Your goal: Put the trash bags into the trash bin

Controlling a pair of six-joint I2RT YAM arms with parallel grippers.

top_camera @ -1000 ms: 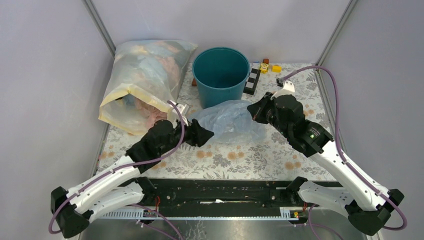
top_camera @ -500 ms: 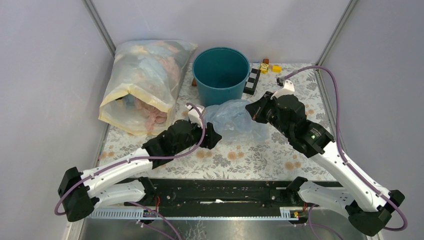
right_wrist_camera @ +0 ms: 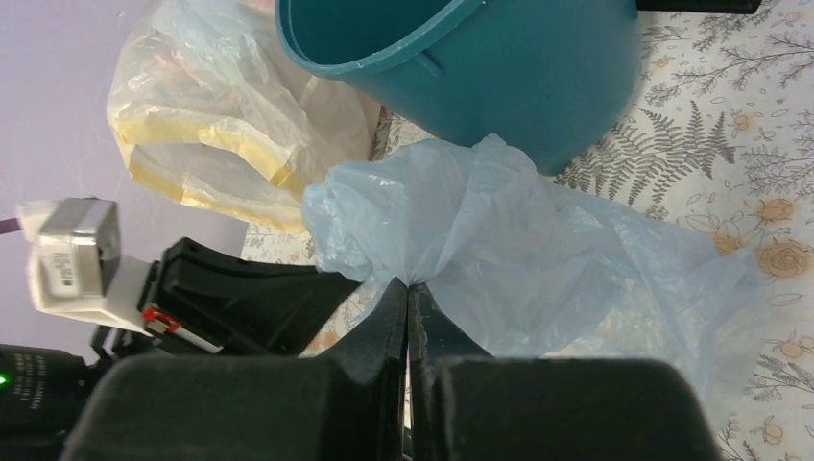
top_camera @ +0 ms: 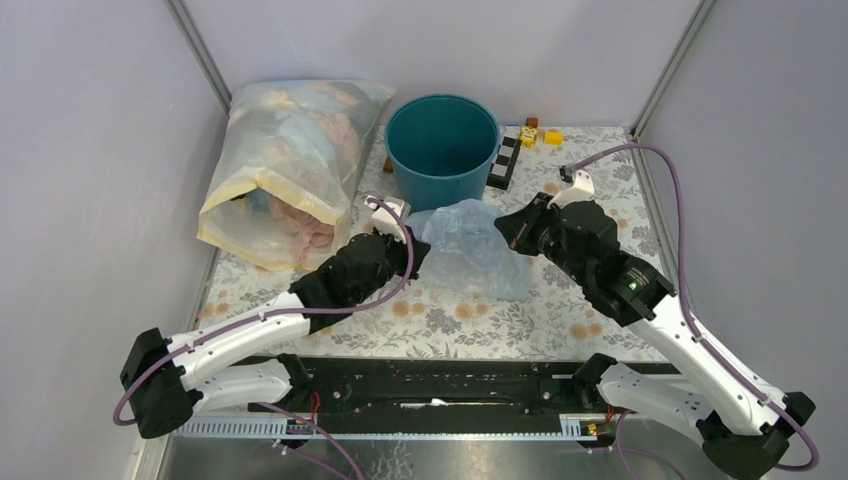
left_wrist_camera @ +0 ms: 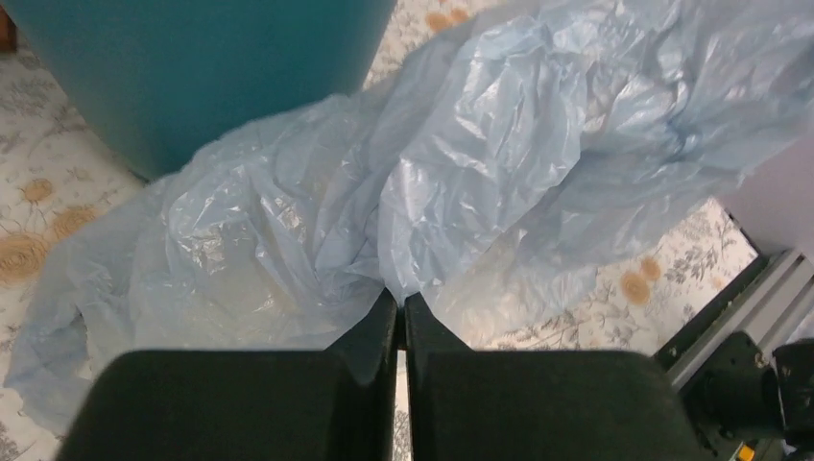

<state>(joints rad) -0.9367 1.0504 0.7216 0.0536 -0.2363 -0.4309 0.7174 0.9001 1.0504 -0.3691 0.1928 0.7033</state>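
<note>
Top external view is showing you your left end effector [top_camera: 415,250] holding its fingers closed on the left edge of the trash bag [top_camera: 465,245], while the pale blue bag is spreading left to right between both arms with lower folds resting on the surface [top_camera: 480,320]. On the right, your right end effector [top_camera: 505,232] is likewise gripping a gathered bunch of it. The trash bin [top_camera: 440,180] is standing just behind the bag, farther from the bases, so you are likely needing to lift that crosswise span up and back over the rim, both arms sitting about equally near.
</note>
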